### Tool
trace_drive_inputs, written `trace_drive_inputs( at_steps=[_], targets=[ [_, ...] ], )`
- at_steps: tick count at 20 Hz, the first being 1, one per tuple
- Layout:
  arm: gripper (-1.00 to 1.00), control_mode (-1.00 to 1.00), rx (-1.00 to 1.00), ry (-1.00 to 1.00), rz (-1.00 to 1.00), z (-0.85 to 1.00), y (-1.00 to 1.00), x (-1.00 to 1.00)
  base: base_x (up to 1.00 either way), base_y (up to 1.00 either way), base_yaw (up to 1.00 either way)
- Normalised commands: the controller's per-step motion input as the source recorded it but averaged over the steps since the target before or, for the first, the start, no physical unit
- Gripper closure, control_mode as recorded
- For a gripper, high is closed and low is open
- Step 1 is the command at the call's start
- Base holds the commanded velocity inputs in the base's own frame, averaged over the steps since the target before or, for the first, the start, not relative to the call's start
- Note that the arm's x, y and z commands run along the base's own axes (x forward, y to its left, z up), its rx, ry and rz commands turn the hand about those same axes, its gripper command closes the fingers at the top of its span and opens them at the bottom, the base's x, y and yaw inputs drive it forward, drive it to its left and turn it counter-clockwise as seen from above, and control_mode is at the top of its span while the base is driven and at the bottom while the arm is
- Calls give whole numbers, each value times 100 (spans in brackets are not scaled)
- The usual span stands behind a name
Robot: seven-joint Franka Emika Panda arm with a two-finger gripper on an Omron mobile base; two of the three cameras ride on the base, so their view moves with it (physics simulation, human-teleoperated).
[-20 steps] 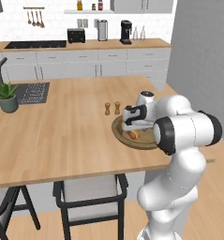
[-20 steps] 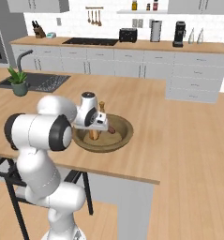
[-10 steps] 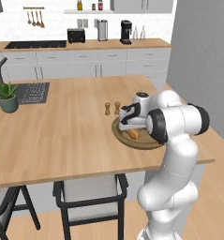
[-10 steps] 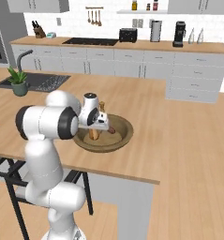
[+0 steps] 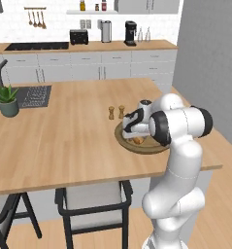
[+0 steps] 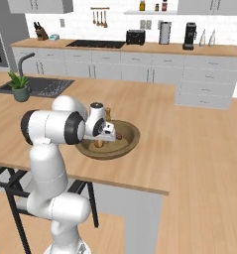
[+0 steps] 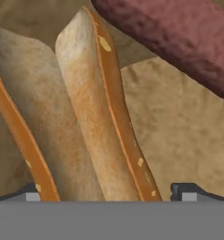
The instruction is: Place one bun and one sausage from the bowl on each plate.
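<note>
One split bun (image 7: 80,117) lying in the wooden bowl (image 6: 127,141) on the kitchen island (image 5: 64,136), dark red sausage (image 7: 179,42) beside it, gripper (image 7: 108,194) low inside the bowl, fingers spread wide around the bun, salt and pepper shakers (image 5: 115,112) just behind the bowl.

- Left base view looks forward and down from behind the arm's left, at middle range, toward the bowl (image 5: 139,143).
- Right base view mirrors it from the right; both share that bowl (image 6: 126,141).
- Hand view sits very close over a bun (image 7: 101,122) inside it.
</note>
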Motion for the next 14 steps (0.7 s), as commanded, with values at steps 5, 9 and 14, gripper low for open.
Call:
trace_drive_inputs(
  at_steps=[5, 9, 14],
  targets=[
    [100, -100, 0, 1, 0, 0, 0, 0, 0, 0, 0],
    [100, -100, 0, 0, 0, 5, -5, -2, 0, 0, 0],
    [100, -100, 0, 0, 0, 84, -17, -53, 0, 0, 0]
  ],
)
